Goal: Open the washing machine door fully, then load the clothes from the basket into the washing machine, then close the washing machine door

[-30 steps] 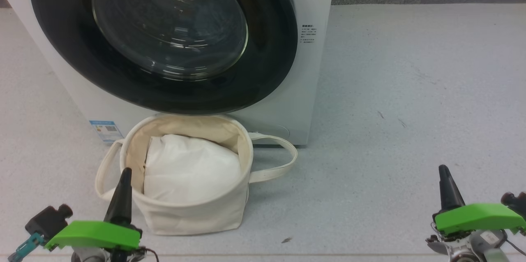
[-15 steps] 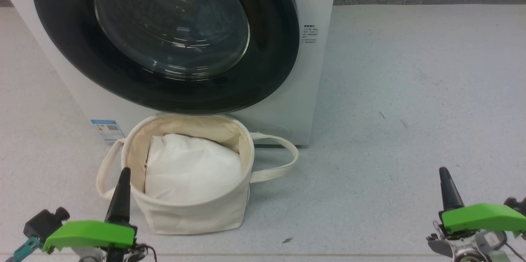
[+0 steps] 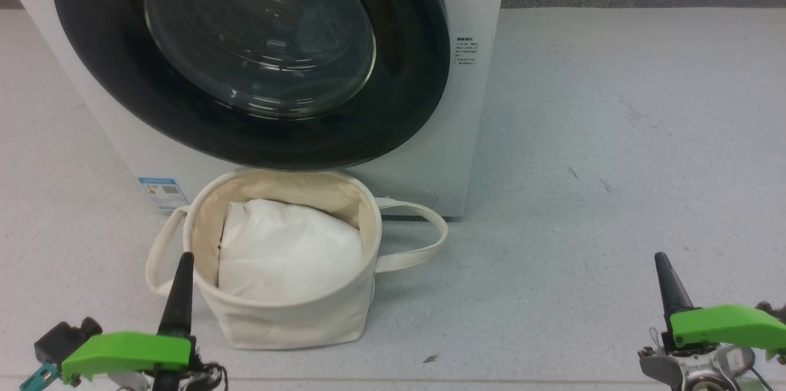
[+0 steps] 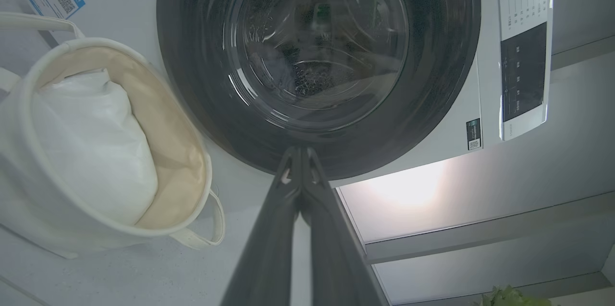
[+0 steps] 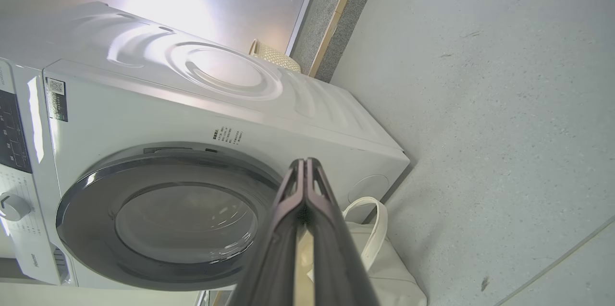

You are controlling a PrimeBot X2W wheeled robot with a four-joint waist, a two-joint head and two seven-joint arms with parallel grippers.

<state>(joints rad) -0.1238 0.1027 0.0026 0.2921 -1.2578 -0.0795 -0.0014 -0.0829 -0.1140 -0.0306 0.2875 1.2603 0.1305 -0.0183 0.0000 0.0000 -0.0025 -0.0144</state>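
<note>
We hold the left gripper (image 3: 183, 259) beside the basket (image 3: 295, 323) and the right gripper (image 3: 660, 258) well apart, both pinched together, empty, pointing forward

Closed door (image 3: 252, 53) above cream basket (image 3: 295, 320)

Grey speckled floor (image 3: 614, 133) under washing machine (image 3: 455, 158) and basket (image 3: 295, 323).

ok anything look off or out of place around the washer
Nothing looks spilled or damaged. The basket stands upright, close under the shut washing machine door. One oddity: what lies on top inside it is a plain white bundle, not printed garments. A small dark speck lies on the floor nearby.
</note>
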